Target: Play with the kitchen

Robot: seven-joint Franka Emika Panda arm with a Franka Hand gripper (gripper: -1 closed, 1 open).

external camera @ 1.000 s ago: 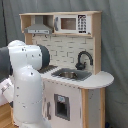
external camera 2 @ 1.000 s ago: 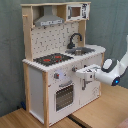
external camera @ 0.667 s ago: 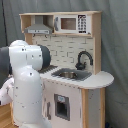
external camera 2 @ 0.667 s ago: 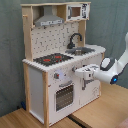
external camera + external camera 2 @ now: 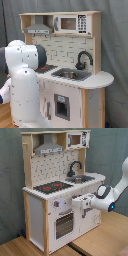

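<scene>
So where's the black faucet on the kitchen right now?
In both exterior views the black faucet stands behind the sink, right of the hob.

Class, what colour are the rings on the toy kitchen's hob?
Red rings, clearest in the second exterior view.

Grey backdrop curtain (image 5: pixel 114 45), wooden tabletop (image 5: pixel 30 247)

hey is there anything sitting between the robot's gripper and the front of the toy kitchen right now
Nothing visible stands in the way. In the second exterior view the gripper is already right at the front panel of the kitchen, beside the oven window and below the hob. Whether it actually touches the panel cannot be told.
</scene>
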